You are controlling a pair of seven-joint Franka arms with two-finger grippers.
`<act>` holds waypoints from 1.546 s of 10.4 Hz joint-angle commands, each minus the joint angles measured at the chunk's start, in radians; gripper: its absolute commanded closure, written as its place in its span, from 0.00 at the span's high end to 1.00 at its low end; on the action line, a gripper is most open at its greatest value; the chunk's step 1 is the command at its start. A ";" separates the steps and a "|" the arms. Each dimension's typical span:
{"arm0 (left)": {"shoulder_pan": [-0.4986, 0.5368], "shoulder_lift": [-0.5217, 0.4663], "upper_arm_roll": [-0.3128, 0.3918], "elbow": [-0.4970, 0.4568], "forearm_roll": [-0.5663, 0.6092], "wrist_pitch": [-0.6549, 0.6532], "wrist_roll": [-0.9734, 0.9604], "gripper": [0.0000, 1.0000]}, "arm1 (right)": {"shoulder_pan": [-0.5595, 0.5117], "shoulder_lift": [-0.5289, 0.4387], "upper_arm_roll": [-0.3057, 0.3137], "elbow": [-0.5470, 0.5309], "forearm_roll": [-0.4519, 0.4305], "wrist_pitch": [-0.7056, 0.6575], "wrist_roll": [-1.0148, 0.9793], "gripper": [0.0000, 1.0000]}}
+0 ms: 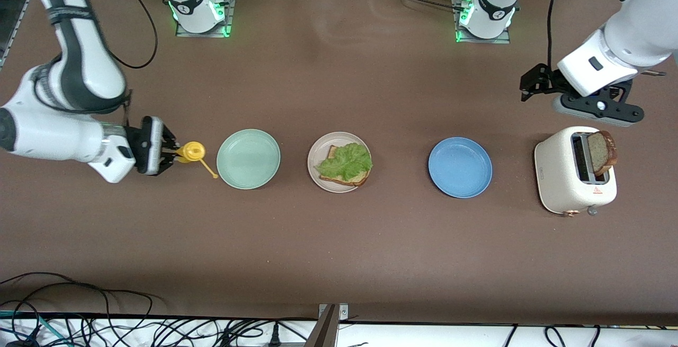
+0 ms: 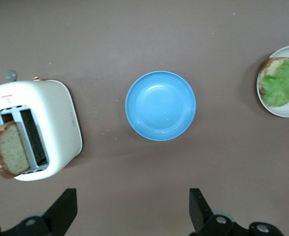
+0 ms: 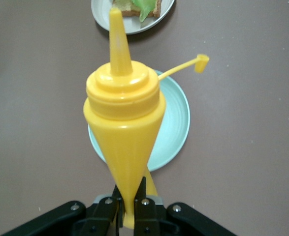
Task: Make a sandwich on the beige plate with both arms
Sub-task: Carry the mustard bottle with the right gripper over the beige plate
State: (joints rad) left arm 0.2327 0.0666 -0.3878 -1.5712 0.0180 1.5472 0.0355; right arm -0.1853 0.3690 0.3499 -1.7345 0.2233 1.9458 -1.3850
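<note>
At the left edge of the front view the right gripper (image 1: 172, 152) was clenched on a yellow bottle (image 1: 190, 151), its fingers pinching the narrow base end, with the nozzle pointing up and the tethered cap dangling. The bottle looked like light, soft plastic that would give under a hard squeeze.

At centre frame the beige plate (image 1: 318, 152) carried the half-built sandwich (image 1: 345, 165): one bread slice with a lettuce leaf on top, no second slice yet. The leaf seemed limp and easily nudged off.

Right of centre lay the blue plate (image 1: 460, 167). At the right, the toaster (image 1: 556, 175) held a toast slice (image 1: 604, 152) standing proud of its slot; stiff but crumbly, it was probably best taken by its exposed upper edge. In the upper right the left gripper (image 1: 524, 90) waited with jaws released, over bare table.
</note>
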 commanded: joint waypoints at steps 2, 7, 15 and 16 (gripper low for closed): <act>0.065 0.009 -0.003 0.000 -0.001 -0.009 0.012 1.00 | 0.171 -0.013 -0.008 -0.005 -0.224 0.115 0.304 0.00; 0.102 0.028 -0.003 -0.001 -0.001 -0.001 0.003 1.00 | 0.456 0.031 -0.008 -0.005 -0.724 0.127 0.898 0.00; 0.096 0.038 -0.016 -0.003 -0.001 -0.041 0.015 1.00 | 0.771 0.300 -0.012 0.081 -1.344 -0.100 1.119 0.00; 0.093 0.038 -0.022 0.000 -0.003 -0.041 0.015 1.00 | 0.776 0.307 -0.012 0.082 -1.358 -0.102 1.135 0.00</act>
State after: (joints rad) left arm 0.3266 0.1088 -0.4017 -1.5769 0.0180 1.5205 0.0394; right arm 0.5708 0.6470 0.3468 -1.6935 -1.0916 1.8784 -0.2695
